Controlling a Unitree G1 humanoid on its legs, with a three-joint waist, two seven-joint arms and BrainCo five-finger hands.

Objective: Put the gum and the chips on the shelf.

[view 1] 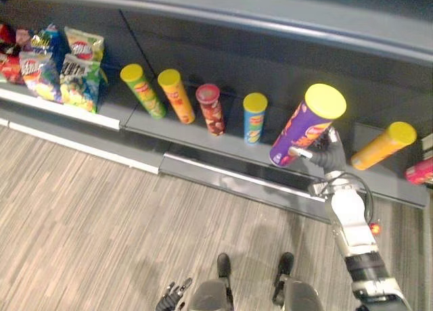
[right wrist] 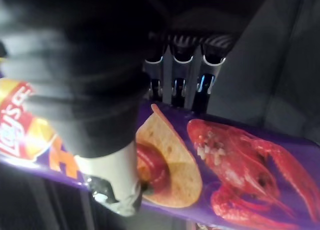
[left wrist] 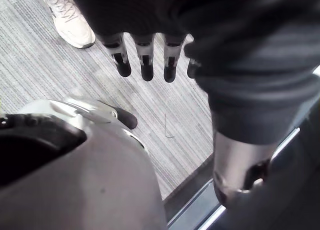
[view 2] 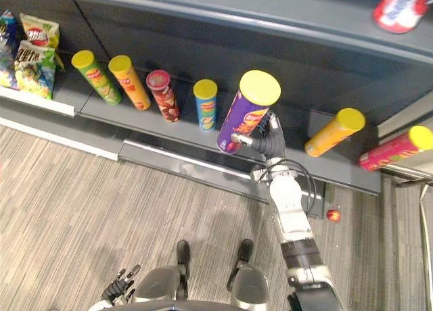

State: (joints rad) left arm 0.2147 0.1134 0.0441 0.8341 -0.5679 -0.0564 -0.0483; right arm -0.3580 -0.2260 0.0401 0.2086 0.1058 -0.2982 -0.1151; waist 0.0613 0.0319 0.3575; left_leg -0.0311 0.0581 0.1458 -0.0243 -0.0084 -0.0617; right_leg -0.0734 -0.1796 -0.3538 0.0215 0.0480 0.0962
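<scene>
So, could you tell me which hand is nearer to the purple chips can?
Right. The right hand grips the purple chips can at the shelf; the left hand hangs low over the floor, far from it.

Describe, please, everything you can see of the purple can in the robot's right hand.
The purple can is a tall tube with a flat yellow lid and glossy sides printed with a red crayfish and a curved chip. It leans, lid toward the robot's right, over the grey shelf between a blue can and an orange can, touching neither. The right hand grips its lower half, fingers on one side, thumb on the other. Whether its base rests on the shelf cannot be told.
</scene>
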